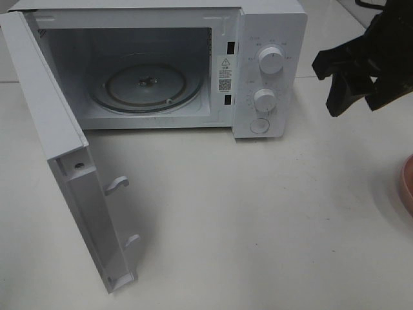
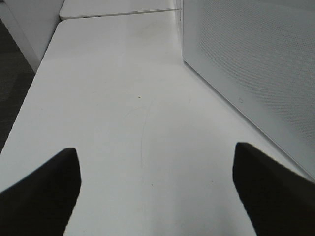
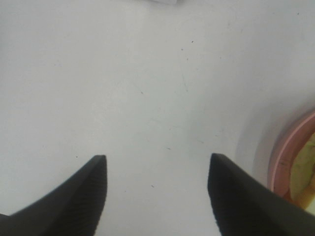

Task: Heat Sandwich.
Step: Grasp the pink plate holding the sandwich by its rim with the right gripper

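Black fingers of my right pincer (image 3: 157,156) stand apart with only bare white table (image 1: 258,213) between them: it is open and holds nothing. From the high camera I see it hanging at two o'clock in the scene, just off the three o'clock side of the microwave (image 1: 271,26), about level with the knobs and clear of them.

The sandwich (image 3: 301,174) lies on the pink plate (image 3: 283,160), near that pincer but not touching it. The wrist camera gives me only a sliver of pale yellowish filling inside the rim. In the high view just the plate's edge shows, at four o'clock, well apart from the microwave.

My left pincer (image 2: 156,147) is spread wide too and empty, over the table beside the microwave's perforated side wall (image 2: 256,54).

The microwave sits at eleven to twelve o'clock with its door (image 1: 45,123) standing open, hinged on the nine o'clock side and reaching toward seven o'clock. Inside, the glass turntable (image 1: 145,84) lies flat on the cavity floor. On the control panel the upper knob (image 1: 271,60) sits over the lower knob (image 1: 265,100), with a round button (image 1: 259,125) beneath.
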Controlling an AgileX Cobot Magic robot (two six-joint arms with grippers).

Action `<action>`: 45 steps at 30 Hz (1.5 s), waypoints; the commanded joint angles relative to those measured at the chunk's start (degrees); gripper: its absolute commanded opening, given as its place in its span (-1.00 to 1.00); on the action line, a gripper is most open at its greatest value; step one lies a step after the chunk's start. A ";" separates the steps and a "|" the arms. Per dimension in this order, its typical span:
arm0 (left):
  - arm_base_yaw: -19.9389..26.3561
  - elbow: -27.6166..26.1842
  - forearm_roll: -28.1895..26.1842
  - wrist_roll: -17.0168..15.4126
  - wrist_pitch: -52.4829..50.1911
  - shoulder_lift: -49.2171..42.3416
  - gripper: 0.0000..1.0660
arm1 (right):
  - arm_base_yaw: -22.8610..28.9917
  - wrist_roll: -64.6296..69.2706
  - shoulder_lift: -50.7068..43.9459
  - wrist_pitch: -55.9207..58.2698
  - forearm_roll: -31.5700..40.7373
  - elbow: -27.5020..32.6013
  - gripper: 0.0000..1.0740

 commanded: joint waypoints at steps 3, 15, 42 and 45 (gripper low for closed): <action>0.00 0.11 0.00 -0.06 -0.57 -1.32 0.46 | -0.97 1.38 -0.40 3.67 -3.44 -2.98 0.44; 0.00 0.11 0.00 -0.06 -0.57 -1.32 0.46 | -12.72 2.01 1.66 6.93 -4.13 -3.67 0.42; 0.00 0.11 0.00 -0.06 -0.57 -1.32 0.46 | -18.74 5.90 13.12 -9.57 -4.30 9.80 0.42; 0.00 0.11 0.00 -0.06 -0.57 -1.32 0.46 | -19.77 6.42 15.93 -10.60 -4.47 9.85 0.42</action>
